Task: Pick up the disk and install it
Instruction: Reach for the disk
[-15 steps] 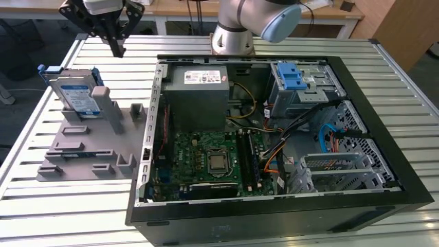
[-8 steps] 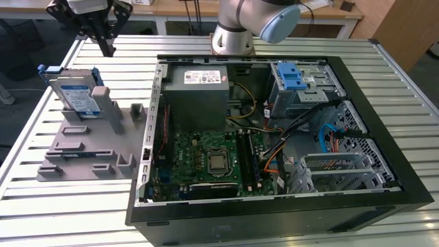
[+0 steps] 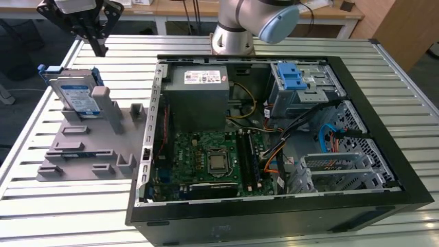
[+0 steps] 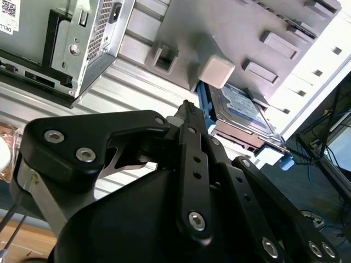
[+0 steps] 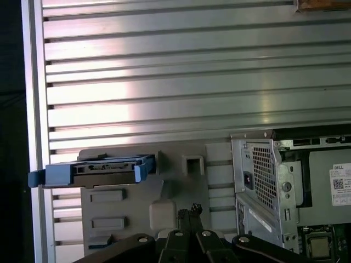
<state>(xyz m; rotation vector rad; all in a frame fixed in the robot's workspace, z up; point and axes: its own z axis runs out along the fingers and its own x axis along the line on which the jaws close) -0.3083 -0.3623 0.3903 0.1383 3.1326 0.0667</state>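
The disk (image 3: 74,93) is a silver drive with a white-and-blue label in a blue carrier. It stands on edge, leaning in a grey holder block (image 3: 82,149) at the exterior view's left. My gripper (image 3: 100,50) hangs above and a little behind the disk, apart from it, fingers together and holding nothing. In the first wrist view the disk (image 5: 104,170) shows edge-on, off to one side of the shut gripper (image 5: 189,210). In the second wrist view the disk (image 4: 241,107) lies just past the gripper (image 4: 188,107).
An open black computer case (image 3: 274,218) lies on the slatted metal table (image 3: 103,216). Inside are a grey power supply box (image 3: 199,98), a motherboard (image 3: 205,154), cables, and a silver cage with a blue latch (image 3: 296,78). The arm's base (image 3: 232,36) stands behind the case.
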